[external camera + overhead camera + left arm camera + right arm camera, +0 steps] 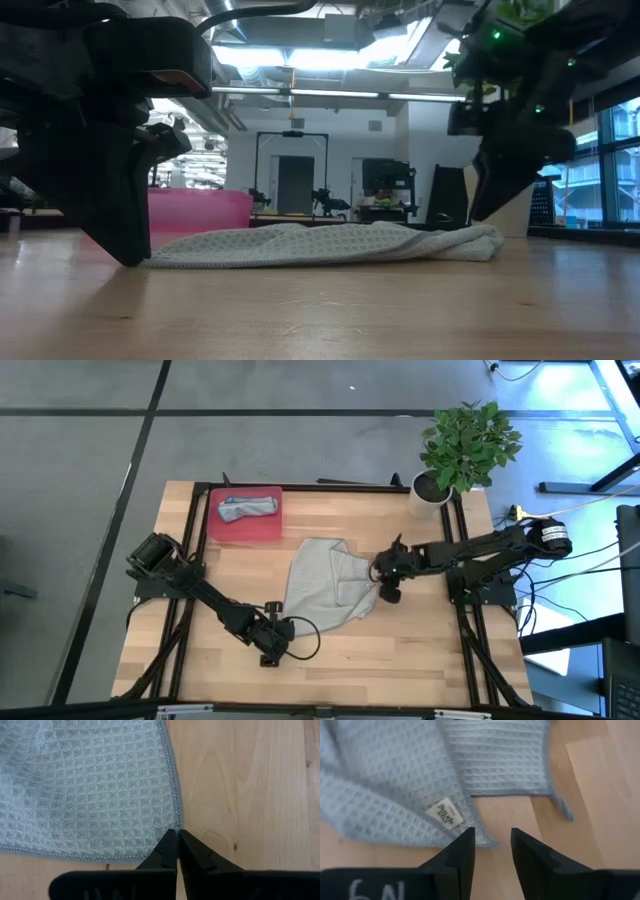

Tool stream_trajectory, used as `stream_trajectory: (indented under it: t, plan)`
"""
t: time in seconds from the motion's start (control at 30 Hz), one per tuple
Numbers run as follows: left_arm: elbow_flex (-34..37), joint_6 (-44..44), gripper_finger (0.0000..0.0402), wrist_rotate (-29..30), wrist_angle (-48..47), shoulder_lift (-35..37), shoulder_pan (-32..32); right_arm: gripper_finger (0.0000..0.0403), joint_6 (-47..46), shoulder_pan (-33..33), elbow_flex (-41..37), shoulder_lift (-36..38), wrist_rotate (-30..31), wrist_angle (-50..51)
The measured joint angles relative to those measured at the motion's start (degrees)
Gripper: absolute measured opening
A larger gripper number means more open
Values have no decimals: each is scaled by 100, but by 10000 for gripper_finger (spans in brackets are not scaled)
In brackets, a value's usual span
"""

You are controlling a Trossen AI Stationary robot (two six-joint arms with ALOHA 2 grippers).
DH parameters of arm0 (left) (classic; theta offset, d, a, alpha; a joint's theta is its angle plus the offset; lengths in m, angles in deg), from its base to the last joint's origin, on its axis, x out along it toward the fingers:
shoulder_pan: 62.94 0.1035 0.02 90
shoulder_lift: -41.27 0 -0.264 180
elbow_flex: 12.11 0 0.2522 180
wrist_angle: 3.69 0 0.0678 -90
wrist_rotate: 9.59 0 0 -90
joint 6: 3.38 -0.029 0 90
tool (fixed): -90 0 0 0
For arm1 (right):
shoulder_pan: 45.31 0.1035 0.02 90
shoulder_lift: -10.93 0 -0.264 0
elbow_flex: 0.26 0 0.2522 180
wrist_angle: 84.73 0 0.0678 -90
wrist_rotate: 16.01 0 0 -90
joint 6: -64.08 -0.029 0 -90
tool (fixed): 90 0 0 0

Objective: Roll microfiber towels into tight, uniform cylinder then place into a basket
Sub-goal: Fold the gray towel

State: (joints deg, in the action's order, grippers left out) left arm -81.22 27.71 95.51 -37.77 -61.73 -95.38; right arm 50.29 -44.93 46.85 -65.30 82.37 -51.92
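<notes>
grey towel (325, 582): rumpled mid-table, part folded under
left gripper (177, 834): clenched at towel's corner, grasp unclear
right gripper (492, 840): fingers apart over towel's edge, empty
basket (245, 527): far-left, rolled towel (246, 508) inside

One towel (322, 586) lies mid-table between both grippers; another, seemingly rolled, in the basket (243, 526)

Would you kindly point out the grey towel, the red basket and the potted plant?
grey towel (320, 585): high view, its flat middle.
red basket (262, 530): high view, its near rim.
potted plant (468, 445): high view, its leaves.
</notes>
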Motion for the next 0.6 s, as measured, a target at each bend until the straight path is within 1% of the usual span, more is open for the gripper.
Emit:
stream_trajectory:
  t: [0.17,0.27,0.33,0.6]
  plan:
    - [0,-1,0,3,14,0,2,126,-1034,-297,-1,0,-269,-40]
    - [0,0,0,4,18,0,2,126,-1740,-381,-1,-24,-255,-58]
    - [0,0,0,5,20,0,2,126,-2055,-406,-1,-72,-251,-73]
    - [0,0,0,8,24,-1,4,126,-2441,-402,-1,-197,-354,-214]
